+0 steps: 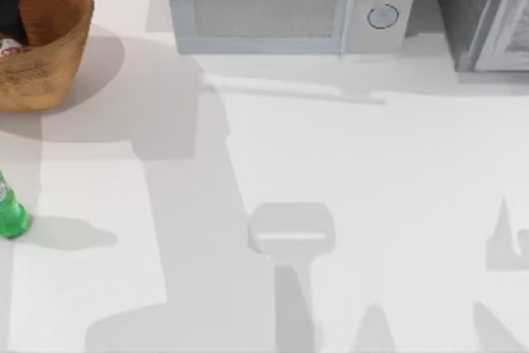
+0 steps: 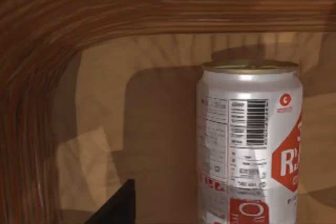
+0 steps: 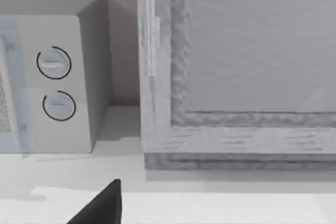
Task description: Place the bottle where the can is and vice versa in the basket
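The wicker basket [image 1: 50, 47] sits at the table's ten o'clock corner with the left gripper [image 1: 11, 7] reaching inside; whether its fingers are spread, I cannot tell. The can [image 2: 249, 142] stands upright inside the basket. The green bottle [image 1: 10, 212] stands on the table at nine o'clock, outside the basket. A microwave [image 1: 285, 2] sits at twelve o'clock.

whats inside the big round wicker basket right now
The orange-brown woven wicker basket holds the white cylindrical can with red label markings, standing upright on its floor. A dark shape, likely the left gripper, reaches inside. The basket's near wall hides the rest of its floor.
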`<state>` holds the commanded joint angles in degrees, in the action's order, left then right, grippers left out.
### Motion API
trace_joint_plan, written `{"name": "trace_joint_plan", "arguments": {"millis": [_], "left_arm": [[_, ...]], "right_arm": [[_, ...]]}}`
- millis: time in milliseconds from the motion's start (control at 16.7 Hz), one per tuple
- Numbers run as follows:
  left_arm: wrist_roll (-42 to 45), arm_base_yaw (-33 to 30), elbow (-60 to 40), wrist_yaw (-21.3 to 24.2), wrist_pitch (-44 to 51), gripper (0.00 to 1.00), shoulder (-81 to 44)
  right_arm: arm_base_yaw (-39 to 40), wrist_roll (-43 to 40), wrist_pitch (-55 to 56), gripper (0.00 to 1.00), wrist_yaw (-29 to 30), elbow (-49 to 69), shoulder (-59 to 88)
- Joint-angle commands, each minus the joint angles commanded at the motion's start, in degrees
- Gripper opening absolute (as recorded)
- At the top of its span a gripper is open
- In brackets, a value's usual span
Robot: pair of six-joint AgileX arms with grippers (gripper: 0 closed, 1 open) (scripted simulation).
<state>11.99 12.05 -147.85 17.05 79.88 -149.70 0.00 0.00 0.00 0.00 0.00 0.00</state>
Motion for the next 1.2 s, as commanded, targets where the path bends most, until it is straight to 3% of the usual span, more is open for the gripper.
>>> {"name": "trace_joint_plan", "arguments": {"millis": [600,900,1200], "left_arm": [[-1.91,-1.18,10.57,-0.27,-11.23,1.00,-0.99],[-2.06,-1.33,11.62,-0.29,-12.41,1.00,-1.07],[-2.06,-1.33,11.62,-0.29,-12.41,0.62,-1.07]], "right_arm": [[0.00,0.00,0.00,1.00,0.00,0.00,0.00],[0.00,0.00,0.00,1.00,0.00,0.00,0.00],[0.00,0.00,0.00,1.00,0.00,0.00,0.00]]}}
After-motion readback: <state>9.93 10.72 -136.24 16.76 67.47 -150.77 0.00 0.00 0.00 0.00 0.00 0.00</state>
